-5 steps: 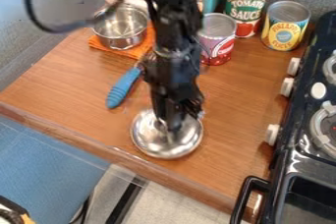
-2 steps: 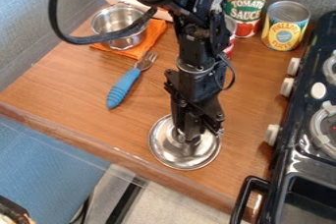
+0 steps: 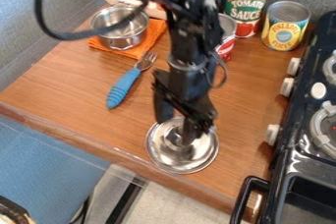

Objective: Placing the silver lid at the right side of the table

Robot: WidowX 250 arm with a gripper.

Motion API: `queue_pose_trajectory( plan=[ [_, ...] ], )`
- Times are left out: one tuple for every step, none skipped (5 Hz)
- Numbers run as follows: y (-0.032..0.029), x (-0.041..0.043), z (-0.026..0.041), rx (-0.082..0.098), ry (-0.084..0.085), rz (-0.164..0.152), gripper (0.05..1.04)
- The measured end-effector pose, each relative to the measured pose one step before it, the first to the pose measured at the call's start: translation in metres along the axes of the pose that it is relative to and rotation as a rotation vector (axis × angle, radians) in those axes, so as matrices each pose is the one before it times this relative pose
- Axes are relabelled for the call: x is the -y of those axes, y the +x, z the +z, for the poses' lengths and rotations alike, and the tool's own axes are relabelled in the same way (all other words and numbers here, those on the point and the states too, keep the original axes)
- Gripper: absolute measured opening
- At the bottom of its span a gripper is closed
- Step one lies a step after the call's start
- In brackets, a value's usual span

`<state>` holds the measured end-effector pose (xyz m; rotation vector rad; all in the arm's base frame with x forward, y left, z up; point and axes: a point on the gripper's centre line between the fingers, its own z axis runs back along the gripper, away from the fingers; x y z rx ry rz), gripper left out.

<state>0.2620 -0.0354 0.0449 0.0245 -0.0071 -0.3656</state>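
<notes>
In the camera view, with the clock face centred on the picture and 12 at the top, the round, shiny silver metal lid [image 3: 172, 160] is seen between 5 and 6 o'clock, near the front edge of the brown wooden surface [image 3: 78, 85]. Its middle is partly covered by the black two-finger tool [image 3: 176, 132], whose fingers are held spread over it; whether the knob is touched cannot be told. The upper part of the black robot arm [image 3: 189, 46] is cut off at 12 o'clock.

At 11 o'clock, a small silver metal pot [image 3: 120, 40] is set on an orange cloth [image 3: 154, 31] and crossed by a black cable [image 3: 43, 19]. Nearer the centre, towards 10 o'clock, a blue-handled metal fork [image 3: 123, 87] is laid.

At 1 o'clock, a red-and-white can [image 3: 226, 46] is partly hidden by the arm; behind it is placed a red-and-green can [image 3: 246, 7], with a yellow-and-blue can [image 3: 284, 27] towards 2. A black toy stove [image 3: 300, 98] with white knobs is cut off from 2 to 5 o'clock.
</notes>
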Motion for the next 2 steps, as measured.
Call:
queue_pose_trajectory(
  plan=[
    [-0.00458,-0.01285,0.01894,0.0393,0.0276,0.1126,1.012],
    [-0.01291,-0.00682,0.01977,0.0319,-0.0125,0.1056,1.008]
  ],
)
